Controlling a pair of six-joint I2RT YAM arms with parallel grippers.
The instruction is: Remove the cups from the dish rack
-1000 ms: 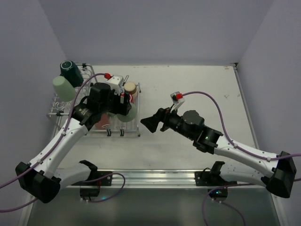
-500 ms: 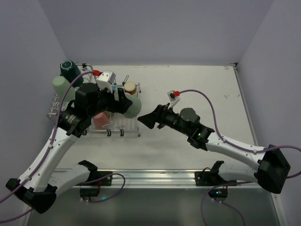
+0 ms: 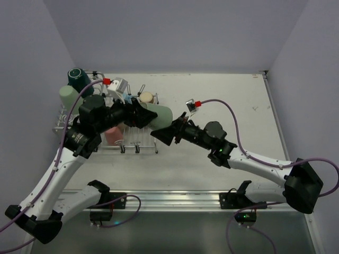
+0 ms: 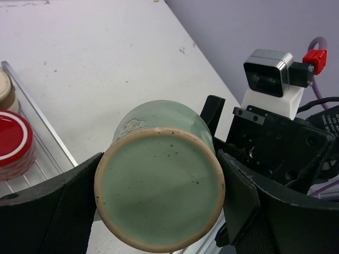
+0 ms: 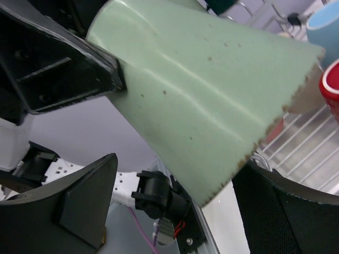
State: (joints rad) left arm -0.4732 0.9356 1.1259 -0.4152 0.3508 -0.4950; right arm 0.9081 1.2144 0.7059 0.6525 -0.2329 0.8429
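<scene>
My left gripper (image 3: pixel 144 117) is shut on a pale green cup (image 3: pixel 160 114) and holds it on its side in the air, just past the right end of the dish rack (image 3: pixel 142 142). In the left wrist view the cup's base (image 4: pixel 159 188) fills the space between my fingers (image 4: pixel 241 198). My right gripper (image 3: pixel 162 134) is open right next to the cup. In the right wrist view the cup's wall (image 5: pixel 212 90) lies above and between its fingers (image 5: pixel 79 201). A teal cup (image 3: pixel 79 78), another pale green cup (image 3: pixel 70 98), a beige cup (image 3: pixel 146 98) and a pink cup (image 3: pixel 113 135) remain in the rack.
A red cup (image 4: pixel 13 143) and a light blue cup (image 5: pixel 326 26) also sit in the rack. The rack's taller slotted section (image 3: pixel 62 123) stands at the far left by the wall. The bare white table (image 3: pixel 228 95) spreads to the right. A metal rail (image 3: pixel 169 198) runs along the near edge.
My left gripper has lifted the pale green cup off the rack and swung it right. My right gripper has moved left up to the cup.
</scene>
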